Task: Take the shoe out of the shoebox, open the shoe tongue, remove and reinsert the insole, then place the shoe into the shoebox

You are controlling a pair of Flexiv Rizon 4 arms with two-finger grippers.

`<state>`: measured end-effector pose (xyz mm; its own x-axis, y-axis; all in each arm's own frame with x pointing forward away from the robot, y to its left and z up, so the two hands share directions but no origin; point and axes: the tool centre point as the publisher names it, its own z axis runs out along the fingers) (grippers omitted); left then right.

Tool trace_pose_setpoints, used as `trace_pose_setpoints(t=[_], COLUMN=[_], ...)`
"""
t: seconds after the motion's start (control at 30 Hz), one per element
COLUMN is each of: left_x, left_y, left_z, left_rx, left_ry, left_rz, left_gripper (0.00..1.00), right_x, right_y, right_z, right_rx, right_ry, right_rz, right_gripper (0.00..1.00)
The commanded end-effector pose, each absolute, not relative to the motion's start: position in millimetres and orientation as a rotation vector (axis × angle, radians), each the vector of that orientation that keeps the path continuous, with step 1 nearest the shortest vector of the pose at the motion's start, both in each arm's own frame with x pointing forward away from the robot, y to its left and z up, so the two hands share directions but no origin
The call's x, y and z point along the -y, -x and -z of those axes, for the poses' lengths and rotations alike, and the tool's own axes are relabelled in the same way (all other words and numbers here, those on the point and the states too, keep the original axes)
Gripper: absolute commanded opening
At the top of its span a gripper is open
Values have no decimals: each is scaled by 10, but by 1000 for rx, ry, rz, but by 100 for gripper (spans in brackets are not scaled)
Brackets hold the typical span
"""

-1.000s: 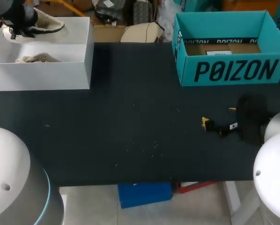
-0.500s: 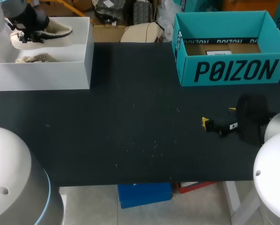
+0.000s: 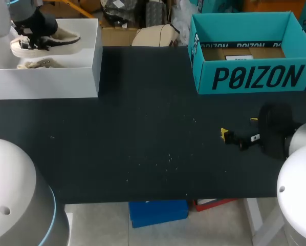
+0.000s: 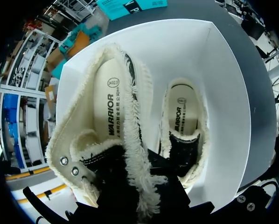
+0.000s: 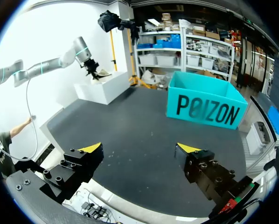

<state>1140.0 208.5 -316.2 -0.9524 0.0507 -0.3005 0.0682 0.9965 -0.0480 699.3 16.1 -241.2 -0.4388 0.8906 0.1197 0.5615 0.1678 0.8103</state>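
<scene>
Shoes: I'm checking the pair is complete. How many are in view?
2. One cream fleece-lined shoe is in the left gripper above the white cardboard shoebox; the other cream shoe lies inside it. The teal box's inside is partly hidden.

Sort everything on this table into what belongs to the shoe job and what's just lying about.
Job: white shoebox; held shoe, gripped by the left claw above the box; second shoe lying inside the box.
Lying about: teal box at the far right; right claw, open and empty over the table.
</scene>
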Motion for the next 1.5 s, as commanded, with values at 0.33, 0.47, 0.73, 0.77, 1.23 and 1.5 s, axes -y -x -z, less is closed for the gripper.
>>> trace_pose_setpoints(t=[0.33,0.47,0.73,0.77,1.23,1.5], left_x=[-2073,-2064,-2144,-2161,-2169,-2406], left_y=[-11594,-11615,-11651,-11656,-11870,-12176], left_z=[3094,3076,3053,3049,3122,3120], left_rx=[-2820,-2814,-2807,-2807,-2801,-2802], left_ry=[-87,-82,-37,-34,-23,-19], left_rz=[28,14,18,17,21,19], left_gripper=[0,0,0,0,0,0], right_x=[-174,-174,-174,-174,-174,-174], right_y=[-6990,-6990,-6990,-6990,-6990,-6990], right_z=[2424,2424,2424,2424,2424,2424], right_rx=[-2064,-2064,-2064,-2064,-2064,-2064], right_ry=[-1378,-1378,-1378,-1378,-1378,-1378], right_rz=[-1168,-1168,-1168,-1168,-1168,-1168], right_gripper=[100,100,100,100,100,100])
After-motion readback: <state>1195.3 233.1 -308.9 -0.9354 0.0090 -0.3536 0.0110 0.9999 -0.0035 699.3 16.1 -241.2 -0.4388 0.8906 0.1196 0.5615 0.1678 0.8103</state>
